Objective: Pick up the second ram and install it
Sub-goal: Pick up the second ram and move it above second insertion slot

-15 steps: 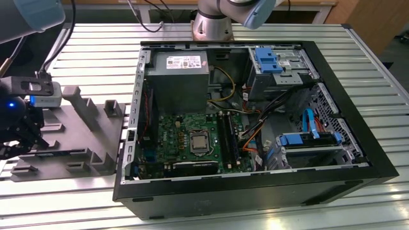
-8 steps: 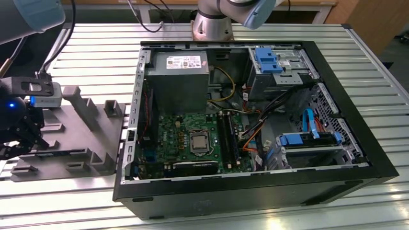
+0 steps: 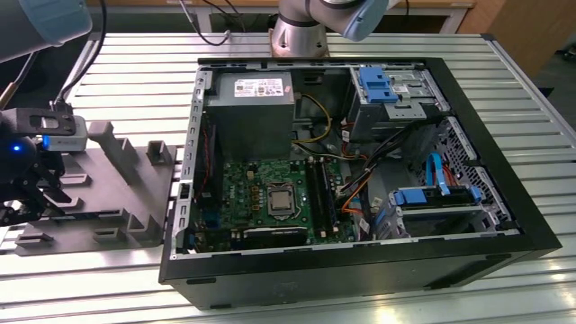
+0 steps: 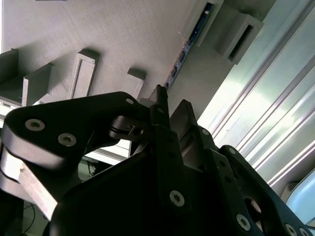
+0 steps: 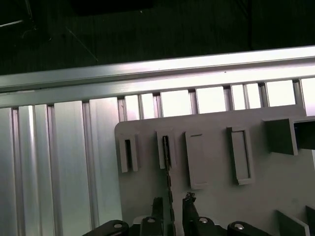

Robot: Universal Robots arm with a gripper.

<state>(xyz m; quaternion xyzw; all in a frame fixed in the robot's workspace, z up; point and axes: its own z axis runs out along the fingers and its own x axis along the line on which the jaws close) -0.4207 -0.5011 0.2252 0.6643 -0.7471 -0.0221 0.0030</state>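
ram [image 5: 169, 177]: thin dark stick, seen edge-on in the first wrist view, standing in a slot of the grey holder [image 5: 216, 206].
second wrist view: its flat side, dotted with small chips.
gripper [image 5: 172, 200]: released, one finger on either side of the ram's end, gap visible.
exterior view: holder on the tabletop [image 3: 135, 81], beside the open computer case [image 3: 360, 273].
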